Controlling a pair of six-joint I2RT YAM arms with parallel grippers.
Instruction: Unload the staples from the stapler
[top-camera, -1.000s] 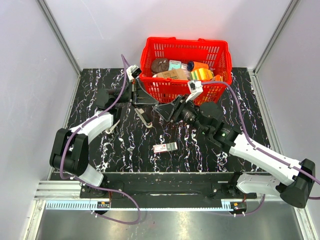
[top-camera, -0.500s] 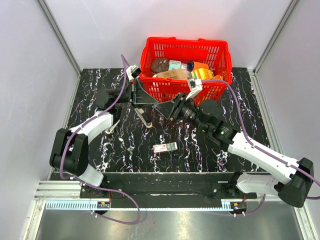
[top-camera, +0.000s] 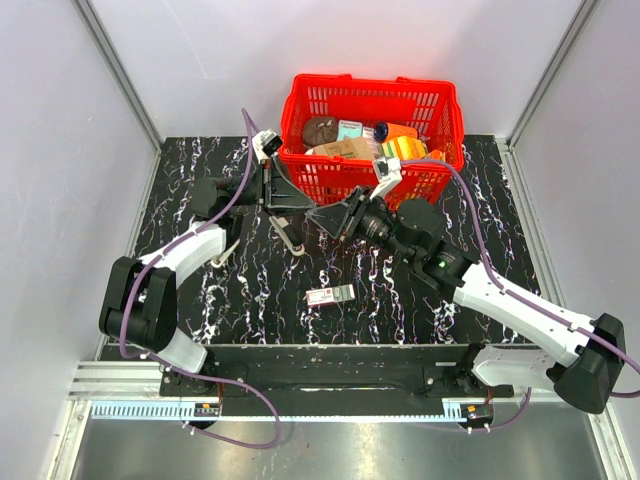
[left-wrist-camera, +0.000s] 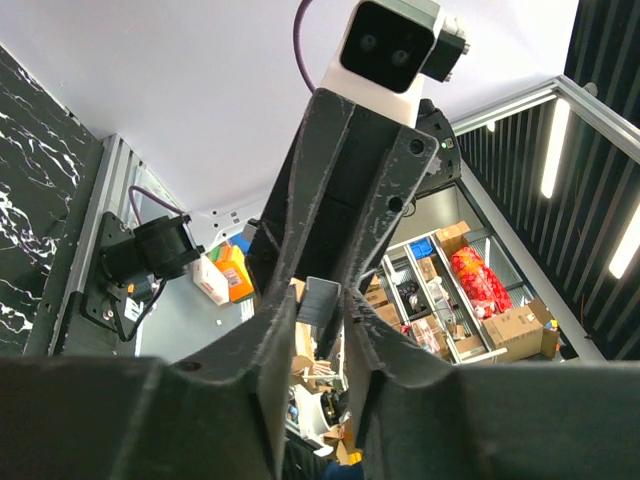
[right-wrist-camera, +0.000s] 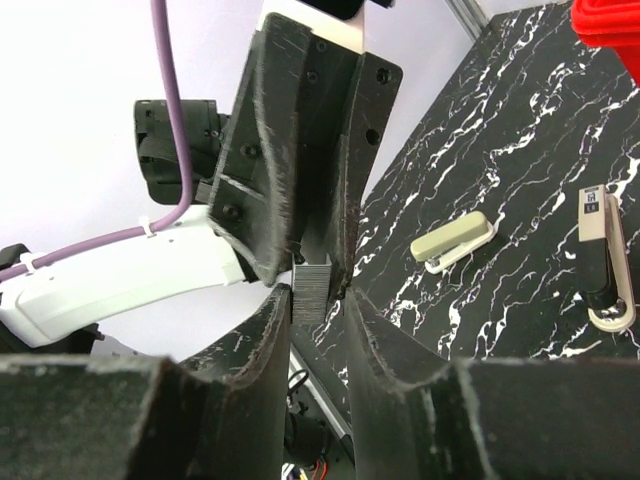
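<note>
A short grey strip of staples (right-wrist-camera: 312, 285) hangs in the air between my two grippers. My left gripper (top-camera: 300, 207) is shut on its far end. In the left wrist view the strip (left-wrist-camera: 322, 302) sits between the fingertips of the left gripper (left-wrist-camera: 317, 295). My right gripper (top-camera: 322, 217) faces it tip to tip. In its own view the right gripper (right-wrist-camera: 318, 296) stands narrowly open round the strip's near end, with a gap on one side. A black and white stapler (top-camera: 290, 238) lies on the table below. A beige stapler (right-wrist-camera: 452, 242) lies farther left.
A red basket (top-camera: 372, 178) full of groceries stands just behind the grippers. A small box of staples (top-camera: 330, 294) lies on the black marbled table (top-camera: 400, 300) in front. Grey walls close in the left, right and back sides.
My right gripper has moved left up to the left gripper, and its jaws have narrowed round the strip. The left arm has stayed where it was.
</note>
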